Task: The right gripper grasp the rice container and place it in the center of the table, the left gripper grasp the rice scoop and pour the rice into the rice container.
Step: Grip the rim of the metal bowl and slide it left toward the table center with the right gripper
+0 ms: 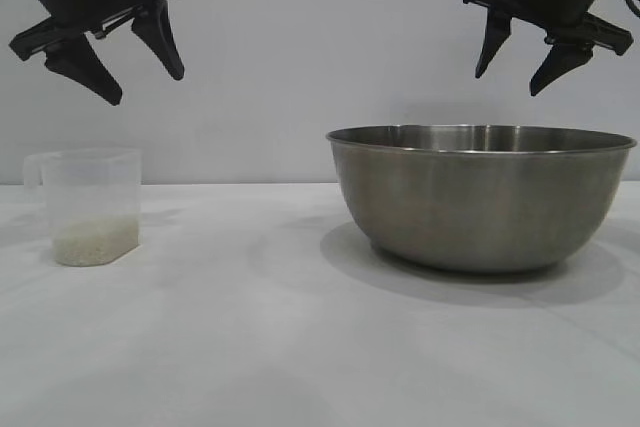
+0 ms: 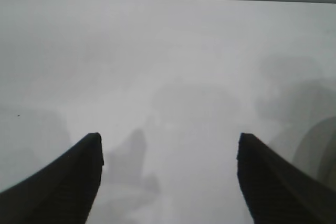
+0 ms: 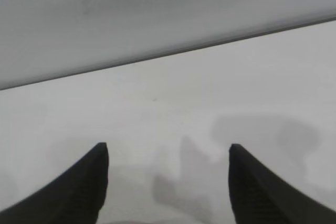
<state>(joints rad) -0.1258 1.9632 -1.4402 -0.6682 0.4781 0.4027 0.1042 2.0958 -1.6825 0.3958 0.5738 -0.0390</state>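
Across the white surface (image 1: 300,347) the rice container (image 1: 482,197) is the landmark for everything else; it stands upright, well toward the right arm's side, not yet at the middle. It is the biggest thing here, and its size is the main hazard: the thin rolled rim gives a pincer little to bite, so a shallow pinch could slip and let the steel bowl tip, ring or skid when dragged toward the centre. A descent misjudged could also strike the rim rather than straddle it.

Above the container's rim, toward its far-right edge, hangs the right pincer (image 1: 520,75), its two fingers spread fairly wide and holding nothing. Well apart from the container, over the opposite side of the surface, hangs the left pincer (image 1: 146,87), likewise spread and empty.

Below that left pincer, and well clear of the container, stands the rice scoop (image 1: 92,205), upright, its loop handle turned away from the bowl. Being light plastic, it would probably topple under a glancing finger, and a squeeze on its thin wall might deform it. The rice (image 1: 96,243) lies in a shallow layer at its bottom; a tilt begun before the scoop is over the bowl would scatter grains.

Count: one surface, one container, two pincers, one scoop, one small heap of rice.
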